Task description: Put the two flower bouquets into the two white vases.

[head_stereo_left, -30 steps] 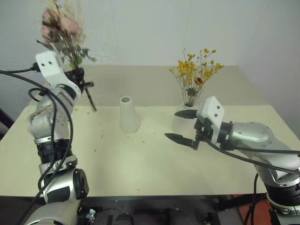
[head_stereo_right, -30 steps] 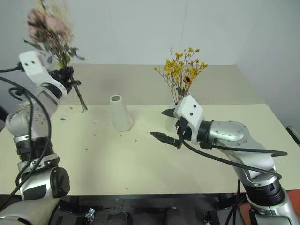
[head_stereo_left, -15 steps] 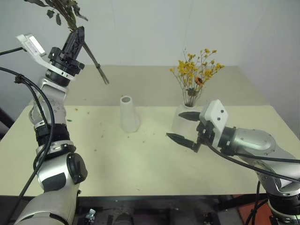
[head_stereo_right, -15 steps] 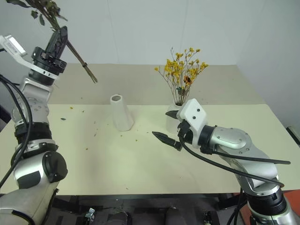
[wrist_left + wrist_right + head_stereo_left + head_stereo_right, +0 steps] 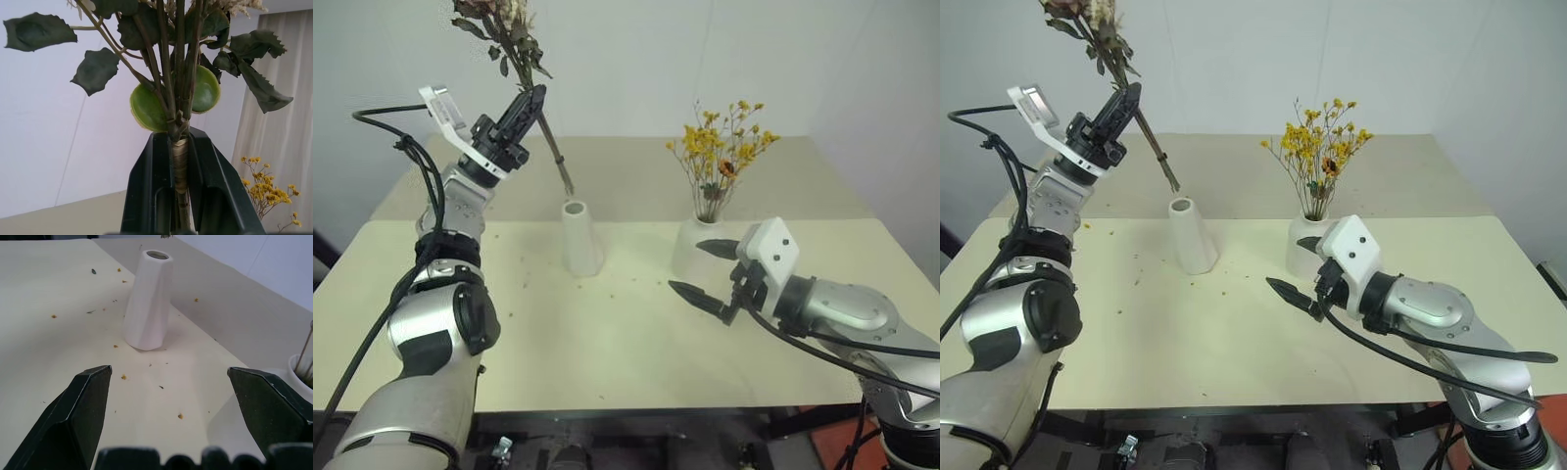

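My left gripper [image 5: 530, 101] is raised at the far left, shut on the bound stems of the rose bouquet [image 5: 499, 22]. Its blossoms point up and its stem ends [image 5: 568, 186] hang just above the mouth of the tall cone vase [image 5: 579, 240], which stands empty mid-table. In the left wrist view both fingers [image 5: 146, 196] clamp the twine-wrapped stems [image 5: 180, 164] under green leaves. The yellow bouquet [image 5: 722, 147] stands in the squat vase [image 5: 690, 250]. My right gripper [image 5: 693, 266] hovers open just in front of that vase, holding nothing; the right wrist view looks past it at the cone vase [image 5: 148, 298].
Small orange and dark plant crumbs [image 5: 123, 377] are scattered over the cream table [image 5: 607, 343], mostly around the cone vase. A white wall rises behind the table's far edge.
My left arm has swung the rose bouquet to the right and tilted it, bringing the stem ends from the far left to just over the cone vase. The right gripper has stayed almost still.
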